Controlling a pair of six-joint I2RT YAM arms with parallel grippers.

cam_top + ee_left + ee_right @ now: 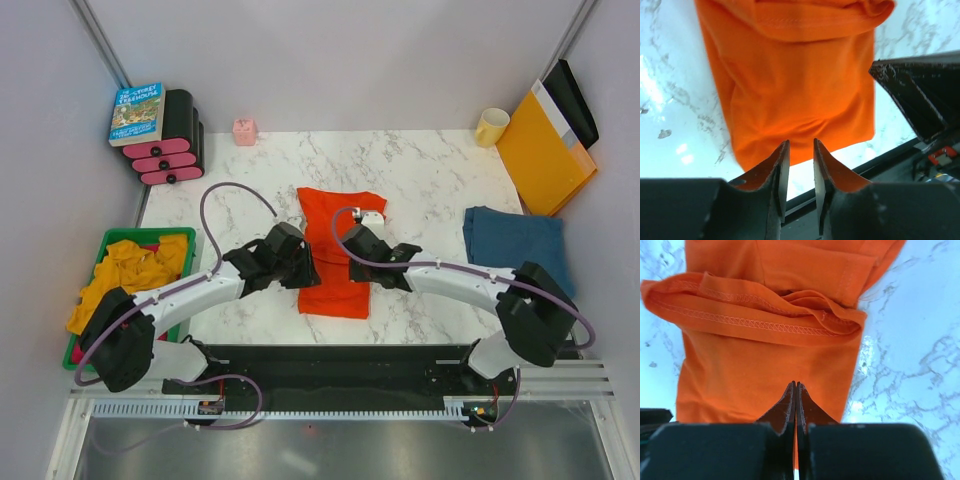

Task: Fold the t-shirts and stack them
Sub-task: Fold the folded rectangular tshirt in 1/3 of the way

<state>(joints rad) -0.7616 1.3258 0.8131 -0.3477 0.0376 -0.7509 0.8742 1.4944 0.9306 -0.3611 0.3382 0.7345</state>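
The bright orange-red t-shirt [337, 252] lies in the middle of the marble table, folded into a long strip with a sleeve turned over it. It also shows in the left wrist view [795, 85] and the right wrist view [765, 355]. The dark denim-blue t-shirt [515, 245] lies folded to a rough square at the right. My left gripper [302, 262] hovers at the orange shirt's left edge, its jaws [801, 150] slightly apart with nothing between them. My right gripper [352, 248] is over the shirt's right side, its jaws [796, 386] shut and empty.
A green bin [186, 240] of yellow cloths stands at the left. A book [137, 112] on pink-and-black drawers, a pink box [245, 131], a yellow mug [491, 126] and an orange-yellow envelope [540, 150] line the back. The black base rail [340, 365] runs along the near edge.
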